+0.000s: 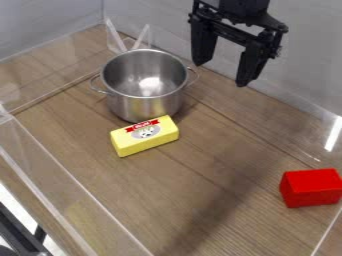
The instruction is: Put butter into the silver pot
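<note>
Starting at left, can see a round, shiny silver steel pot (144,98) with straight sides and small side handles, standing upright on the brown wood-look tabletop (214,185), close to its far corner. Open at the top, with the inner wall in view. Behind the pot, by that same corner, can make out thin white strips (115,40), too small to identify.

Directly in front of the pot, on its near side, see the small yellow rectangular butter block (144,136) with a red-and-white label on top. Lying flat on the tabletop, outside the pot, at a slant, label up. Very near the pot's base; can't tell if touching. Nearer to the left edge of the tabletop than to the right.

Further right, at the top of the view, see the black two-fingered robot hand (225,70), pointing down, held above the tabletop near its far edge. Fingers spread wide apart, gripping nothing, with pale wall (301,50) showing through the gap. Well apart from the butter, off to the right of the pot.

Far right, see a plain bright red rectangular block (311,188), resting flat on the tabletop near the right edge, well apart from the butter and pot.
</note>
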